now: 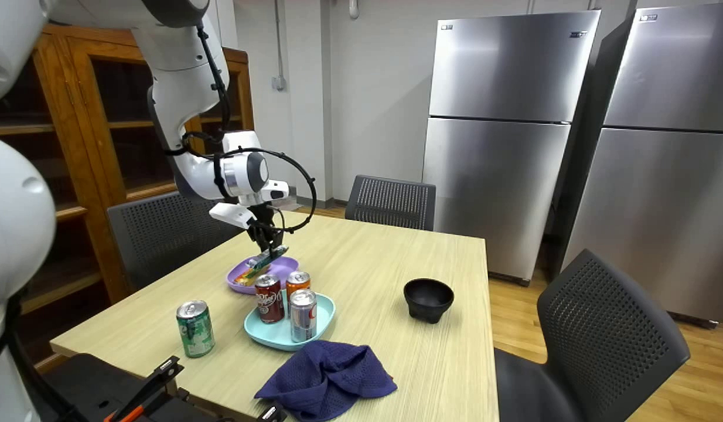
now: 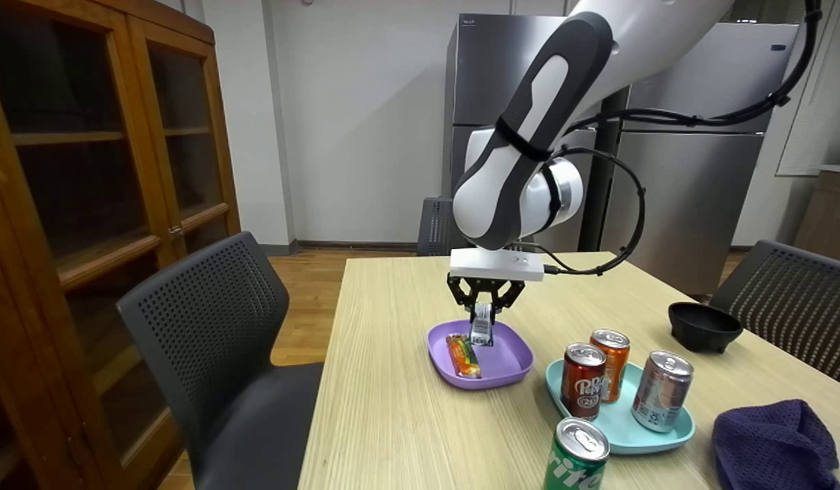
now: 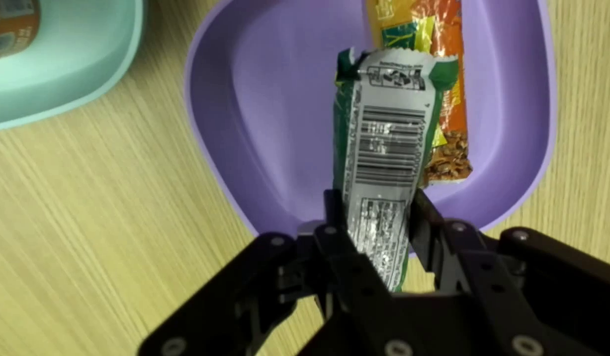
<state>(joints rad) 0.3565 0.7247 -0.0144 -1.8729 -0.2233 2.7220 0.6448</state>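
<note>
Gripper [image 3: 375, 207] and green-and-silver bar [image 3: 389, 143] meet over the purple plate [image 3: 285, 109]: the jaws pinch the wrapper by both long edges, across the narrow way, probably because that width is the easiest to span. The barcode side faces the wrist camera, and more of the bar shows ahead of the pinch than behind it, so the hold seems off-centre, which may be partly why it tilts in an exterior view. In the wrist view its crimped end hides part of an orange-wrapped bar [image 3: 448, 113], which lies in the purple plate; whether the two touch cannot be told. That plate's raised rim probably stops small packets sliding out. Near it the teal plate [image 1: 326, 308] carries a Dr Pepper can [image 1: 269, 302], an orange can [image 1: 297, 283] and a silver can [image 1: 303, 319], all upright, their flat bases making them steady without propping. A green can [image 1: 195, 331] stands upright directly on the table [image 1: 373, 293], apart from those three. Just beside the teal plate a navy cloth [image 1: 329, 381] lies bunched, perhaps simply dropped, while the black bowl [image 1: 429, 305] stands well apart, seemingly on short feet that lift its base.
</note>
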